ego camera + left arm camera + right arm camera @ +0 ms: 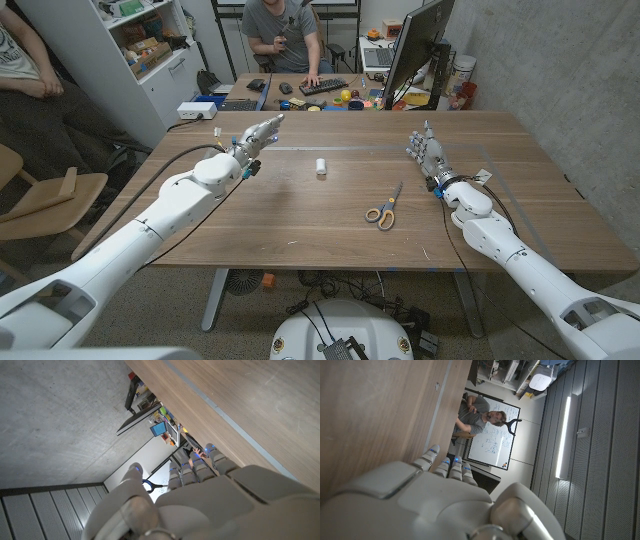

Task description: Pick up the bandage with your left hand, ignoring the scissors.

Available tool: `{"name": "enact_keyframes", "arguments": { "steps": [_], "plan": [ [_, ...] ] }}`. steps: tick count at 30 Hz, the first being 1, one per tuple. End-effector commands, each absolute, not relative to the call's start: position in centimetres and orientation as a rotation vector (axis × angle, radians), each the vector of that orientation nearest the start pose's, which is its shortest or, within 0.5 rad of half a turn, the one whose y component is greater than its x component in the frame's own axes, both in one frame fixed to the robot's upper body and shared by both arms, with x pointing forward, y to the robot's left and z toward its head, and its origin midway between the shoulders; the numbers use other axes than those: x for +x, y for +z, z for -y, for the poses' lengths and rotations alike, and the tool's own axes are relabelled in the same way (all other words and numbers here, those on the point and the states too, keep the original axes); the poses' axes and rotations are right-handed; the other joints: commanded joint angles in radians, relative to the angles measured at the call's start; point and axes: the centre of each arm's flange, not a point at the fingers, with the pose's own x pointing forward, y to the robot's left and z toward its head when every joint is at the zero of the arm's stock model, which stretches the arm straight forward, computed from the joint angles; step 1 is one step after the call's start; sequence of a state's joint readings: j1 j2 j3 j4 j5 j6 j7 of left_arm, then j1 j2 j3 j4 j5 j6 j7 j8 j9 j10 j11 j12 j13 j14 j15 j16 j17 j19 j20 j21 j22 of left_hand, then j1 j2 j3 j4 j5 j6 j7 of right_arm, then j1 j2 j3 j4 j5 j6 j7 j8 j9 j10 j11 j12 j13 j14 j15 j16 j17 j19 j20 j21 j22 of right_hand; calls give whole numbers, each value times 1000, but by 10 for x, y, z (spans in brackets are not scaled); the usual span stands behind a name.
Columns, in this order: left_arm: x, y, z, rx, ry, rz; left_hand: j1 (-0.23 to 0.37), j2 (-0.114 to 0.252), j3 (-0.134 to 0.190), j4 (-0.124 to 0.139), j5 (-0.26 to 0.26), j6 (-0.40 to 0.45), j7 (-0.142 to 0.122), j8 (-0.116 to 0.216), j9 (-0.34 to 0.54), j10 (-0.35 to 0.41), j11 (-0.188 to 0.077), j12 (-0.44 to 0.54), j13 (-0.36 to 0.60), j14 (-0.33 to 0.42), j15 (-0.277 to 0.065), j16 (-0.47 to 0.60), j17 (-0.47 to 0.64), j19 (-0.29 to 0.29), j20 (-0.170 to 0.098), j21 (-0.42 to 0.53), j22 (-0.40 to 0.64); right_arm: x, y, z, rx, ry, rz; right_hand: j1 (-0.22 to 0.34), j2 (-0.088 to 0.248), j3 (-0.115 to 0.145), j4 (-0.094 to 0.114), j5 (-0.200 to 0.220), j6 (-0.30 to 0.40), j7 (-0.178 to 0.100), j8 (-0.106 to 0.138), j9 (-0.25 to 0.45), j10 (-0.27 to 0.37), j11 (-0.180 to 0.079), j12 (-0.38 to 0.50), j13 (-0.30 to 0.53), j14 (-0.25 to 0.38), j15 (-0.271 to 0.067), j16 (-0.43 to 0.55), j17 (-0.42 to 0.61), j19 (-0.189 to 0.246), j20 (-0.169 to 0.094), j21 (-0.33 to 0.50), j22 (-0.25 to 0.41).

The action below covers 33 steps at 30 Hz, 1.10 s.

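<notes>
We judge the task to be at its approach step: the bandage (321, 167), a small white roll, lies untouched on the worktop (300, 215), toward the far edge and near the middle of its width. The left hand (258, 133) holds nothing. It is raised near the far left part of the worktop, fingers extended and only slightly apart, pointing toward the far edge. The bandage sits near it, to its right and a little nearer the robot, well clear of the fingers.

The next move, in our assessment, calls for the left hand to swing right and come down over the roll, then close thumb and fingers across its short body. The roll may turn or roll away if nudged from one side only.

The scissors (383, 209), with yellow handles, lie nearer the robot and to the right of the bandage, well apart from it. They are outside the likely path and should stay untouched.

The right hand (427, 152) stands upright near the far right part of the worktop, fingers straight and close together, empty. A person sits at a desk beyond the far edge.
</notes>
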<state>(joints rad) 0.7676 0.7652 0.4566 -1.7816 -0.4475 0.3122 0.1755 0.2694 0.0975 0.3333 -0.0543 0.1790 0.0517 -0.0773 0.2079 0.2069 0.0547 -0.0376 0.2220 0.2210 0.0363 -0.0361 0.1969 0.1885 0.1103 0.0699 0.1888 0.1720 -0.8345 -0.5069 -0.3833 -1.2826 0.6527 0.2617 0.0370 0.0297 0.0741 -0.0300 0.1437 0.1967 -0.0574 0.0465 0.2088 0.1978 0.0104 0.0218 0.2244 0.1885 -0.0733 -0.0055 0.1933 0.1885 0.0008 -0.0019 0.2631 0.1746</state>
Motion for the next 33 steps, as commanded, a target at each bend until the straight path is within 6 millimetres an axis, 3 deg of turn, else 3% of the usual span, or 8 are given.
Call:
{"name": "enact_keyframes", "arguments": {
  "steps": [1,14,33],
  "plan": [
    [588,75,-253,704,8,308,7,-18,0,-11,6,8,-1,10,2,12,-7,5,2,12,-3,8,2,10,-1,7,4,662,-38,286,33,218,550,0,20,-2,9,7,-2,1,3,3,3,6,0,5,-6,-2,2,3,-4,1,-5,6],
    [583,95,-237,942,81,160,27,-34,1,-33,9,41,-7,22,2,37,-17,14,4,41,-16,16,3,20,0,9,5,663,-38,283,35,220,550,1,21,-3,9,7,-3,1,2,3,4,6,0,5,-8,-3,1,3,-2,1,-8,6],
    [601,118,-206,1149,101,-38,49,-64,-3,-62,11,106,-26,44,3,110,-49,40,13,96,-39,34,12,41,5,13,7,662,-38,281,54,222,554,1,21,-4,9,7,-2,0,1,3,3,5,-2,5,-8,-3,1,2,-1,1,-13,6]
  ]
}}
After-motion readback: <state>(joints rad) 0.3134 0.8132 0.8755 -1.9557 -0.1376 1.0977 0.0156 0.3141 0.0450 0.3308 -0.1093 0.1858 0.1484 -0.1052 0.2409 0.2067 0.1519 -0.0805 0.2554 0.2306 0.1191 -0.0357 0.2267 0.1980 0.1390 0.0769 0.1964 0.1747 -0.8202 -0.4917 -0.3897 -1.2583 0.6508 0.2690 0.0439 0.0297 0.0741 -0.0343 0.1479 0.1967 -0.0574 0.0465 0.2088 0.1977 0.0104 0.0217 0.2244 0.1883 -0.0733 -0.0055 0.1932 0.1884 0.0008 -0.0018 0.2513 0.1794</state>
